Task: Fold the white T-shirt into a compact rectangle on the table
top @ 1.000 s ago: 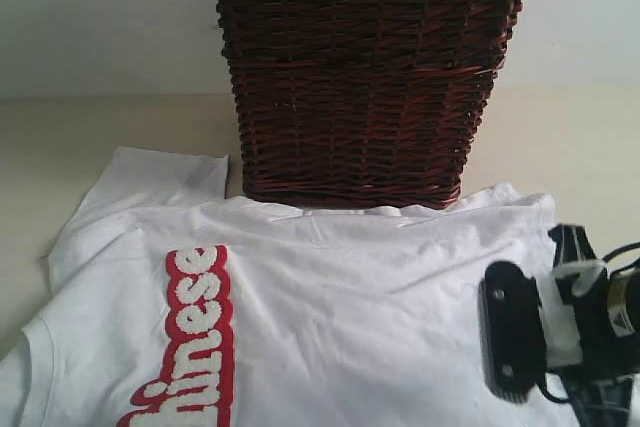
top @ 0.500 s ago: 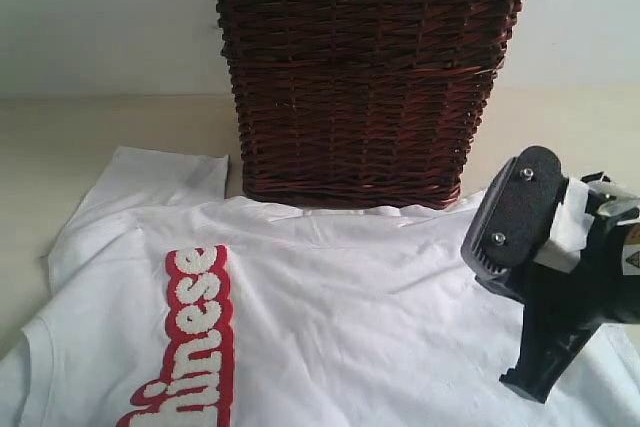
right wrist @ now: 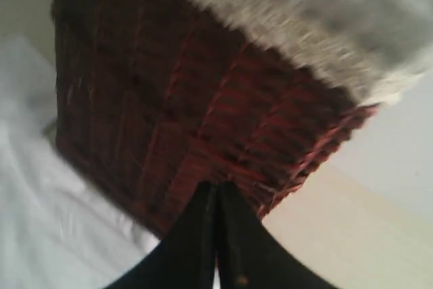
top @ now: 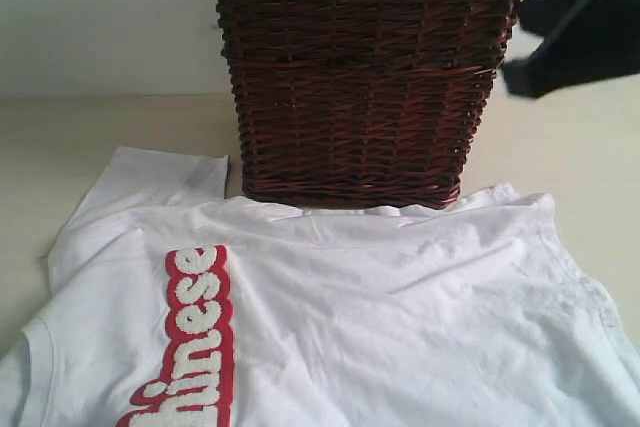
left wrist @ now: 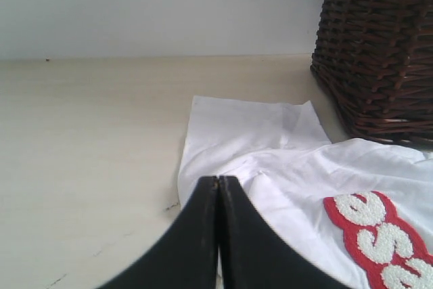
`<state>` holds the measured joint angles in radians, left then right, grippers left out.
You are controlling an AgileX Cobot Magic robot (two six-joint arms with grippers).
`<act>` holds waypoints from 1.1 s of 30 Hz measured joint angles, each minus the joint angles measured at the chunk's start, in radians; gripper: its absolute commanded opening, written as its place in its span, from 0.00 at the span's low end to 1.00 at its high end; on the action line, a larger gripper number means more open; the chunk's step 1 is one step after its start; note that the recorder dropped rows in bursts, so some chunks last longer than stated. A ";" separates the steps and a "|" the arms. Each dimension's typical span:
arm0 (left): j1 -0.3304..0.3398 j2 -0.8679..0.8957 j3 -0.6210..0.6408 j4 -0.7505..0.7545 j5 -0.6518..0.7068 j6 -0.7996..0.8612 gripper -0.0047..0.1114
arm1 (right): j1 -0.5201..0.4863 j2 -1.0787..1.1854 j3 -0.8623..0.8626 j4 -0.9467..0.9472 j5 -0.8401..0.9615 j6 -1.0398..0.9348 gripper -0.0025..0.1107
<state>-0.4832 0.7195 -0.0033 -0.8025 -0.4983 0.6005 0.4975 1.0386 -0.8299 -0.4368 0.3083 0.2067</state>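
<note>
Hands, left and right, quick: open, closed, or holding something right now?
Left hand: closed, empty, by the white cotton T-shirt.
Right hand: closed, empty, facing the dark brown wicker basket.

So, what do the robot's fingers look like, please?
The left fingers and the right fingers are plain black, smooth wedges that taper to narrow tips. The right arm shows only as a dark blur. No cables or markings are visible.

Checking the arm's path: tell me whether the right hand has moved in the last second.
Yes. The right hand rose: it was low over the shirt, below the base of the basket; now it sits up beside the basket's rim, blurred.
</note>
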 measured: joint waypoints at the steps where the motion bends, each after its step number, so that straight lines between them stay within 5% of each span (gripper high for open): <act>1: 0.000 0.000 0.000 0.000 0.000 0.000 0.04 | -0.015 -0.053 0.011 -0.003 -0.031 0.077 0.02; 6: 0.000 0.000 0.000 0.000 0.000 0.000 0.04 | -0.092 -0.293 0.135 -0.004 -0.166 0.219 0.02; 16: 0.000 0.000 0.000 0.000 0.000 0.000 0.04 | -0.293 -0.760 0.503 -0.007 -0.173 0.184 0.02; 33: 0.000 0.000 0.000 0.000 0.000 0.000 0.04 | -0.318 -0.948 0.623 -0.009 -0.086 0.063 0.02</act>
<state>-0.4832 0.7195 -0.0033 -0.8025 -0.4983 0.6005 0.1795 0.0909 -0.2069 -0.4460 0.2227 0.2698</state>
